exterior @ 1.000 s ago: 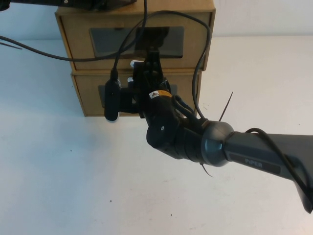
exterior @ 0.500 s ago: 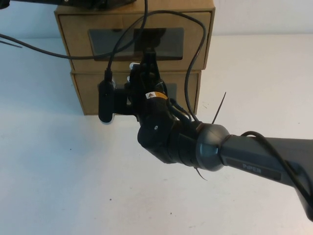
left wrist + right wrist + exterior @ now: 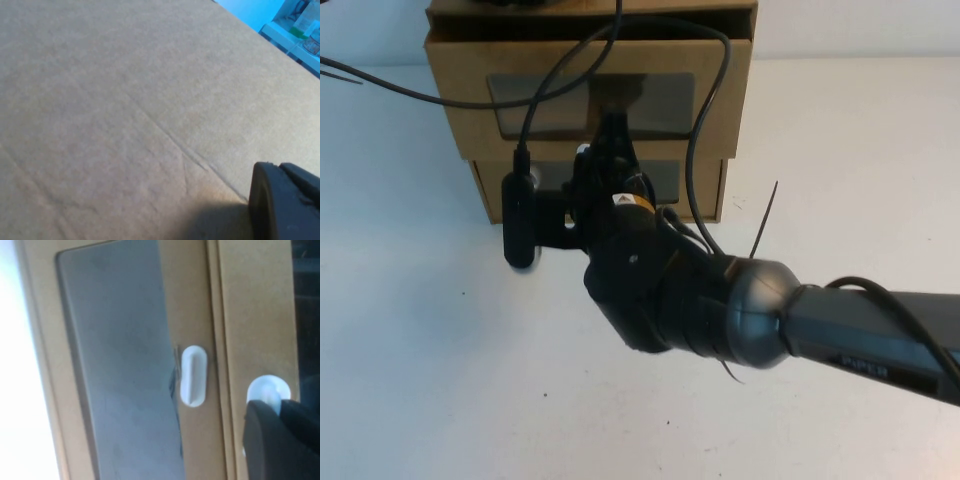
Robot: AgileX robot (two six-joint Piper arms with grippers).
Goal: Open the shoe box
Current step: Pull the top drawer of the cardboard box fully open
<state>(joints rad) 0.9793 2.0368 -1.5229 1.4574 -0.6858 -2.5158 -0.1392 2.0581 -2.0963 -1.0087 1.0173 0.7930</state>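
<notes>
The right gripper (image 3: 610,130) pinches the small white plastic tab (image 3: 267,387) on the front of the upper brown cardboard shoe box (image 3: 460,100), whose slide axis runs straight toward that arm; the left gripper (image 3: 280,200), state impossible to tell, sits over that box's top.

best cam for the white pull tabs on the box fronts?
Right wrist view: one white tab clear, the other tab half behind the shut right hand. High view: right arm mostly covers them. Left wrist view: just cardboard beside left hand.

— Any writing to read?
— One word, "PIPER" (image 3: 865,369), in faint pale letters on the grey forearm of the right arm (image 3: 840,325), lower right of the high view.
— Anything else?
— A small yellow warning sticker (image 3: 627,201) with a black triangle, mid-frame on that arm's wrist. Its print is too small to read.
</notes>
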